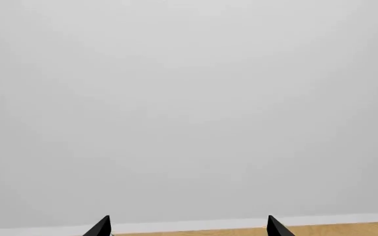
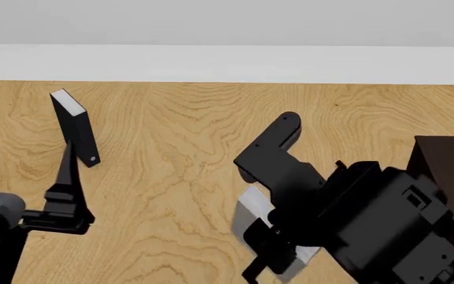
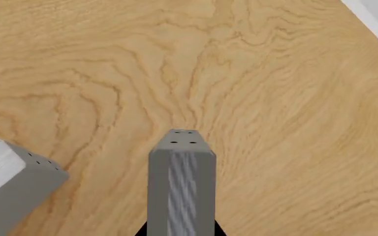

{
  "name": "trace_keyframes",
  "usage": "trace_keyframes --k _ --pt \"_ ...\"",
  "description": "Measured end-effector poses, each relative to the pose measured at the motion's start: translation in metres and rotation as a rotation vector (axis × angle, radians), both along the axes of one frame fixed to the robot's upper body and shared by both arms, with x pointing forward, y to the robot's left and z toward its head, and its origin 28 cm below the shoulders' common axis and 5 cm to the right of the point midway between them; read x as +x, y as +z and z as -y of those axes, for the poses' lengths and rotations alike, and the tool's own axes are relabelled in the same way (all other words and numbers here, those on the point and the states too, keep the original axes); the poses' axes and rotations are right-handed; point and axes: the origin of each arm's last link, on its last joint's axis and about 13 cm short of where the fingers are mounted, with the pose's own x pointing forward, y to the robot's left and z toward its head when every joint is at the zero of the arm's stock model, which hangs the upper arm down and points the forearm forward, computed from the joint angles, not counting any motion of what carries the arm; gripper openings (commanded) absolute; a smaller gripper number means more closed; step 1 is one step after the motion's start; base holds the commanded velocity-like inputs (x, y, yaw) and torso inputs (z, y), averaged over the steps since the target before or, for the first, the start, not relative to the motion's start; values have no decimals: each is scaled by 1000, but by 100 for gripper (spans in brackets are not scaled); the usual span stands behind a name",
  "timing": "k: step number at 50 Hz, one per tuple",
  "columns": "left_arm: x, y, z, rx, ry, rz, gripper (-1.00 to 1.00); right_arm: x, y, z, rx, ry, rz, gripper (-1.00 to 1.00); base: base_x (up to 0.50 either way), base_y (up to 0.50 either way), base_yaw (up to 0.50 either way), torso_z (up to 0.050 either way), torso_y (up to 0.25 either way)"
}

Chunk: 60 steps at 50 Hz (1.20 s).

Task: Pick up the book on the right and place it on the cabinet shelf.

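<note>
Three books, one cabinet [image 2: 448,161], two end effectors.
Left end effector [image 1: 189,227] gapes apart; right end effector [image 2: 268,260] straddles the streaked grey book [image 3: 181,191], grip unclear; plain grey book [image 3: 12,189] and black book [image 2: 73,127] stand apart.

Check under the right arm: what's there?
A grey book on the wooden floor, its far end, near end and much of its left side showing. The arm covers the rest of it.
</note>
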Motion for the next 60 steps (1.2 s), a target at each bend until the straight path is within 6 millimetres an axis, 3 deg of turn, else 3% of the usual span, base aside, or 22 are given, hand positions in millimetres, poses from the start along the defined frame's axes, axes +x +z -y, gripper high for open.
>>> trace_keyframes --k 15,28,39,60 --pt "-8 9 -5 -19 11 21 100 -4 13 -7 -17 -130 132 -100 0 0 0 0 1" --pt "-14 17 -8 -36 12 39 100 10 12 -24 -42 -294 212 -100 0 0 0 0 2" --pt "-18 21 -10 -52 9 48 100 19 -9 -47 -75 -390 261 -100 0 0 0 0 1" --pt "-22 25 -11 -71 0 56 100 21 -57 -76 -333 -490 395 -100 0 0 0 0 1"
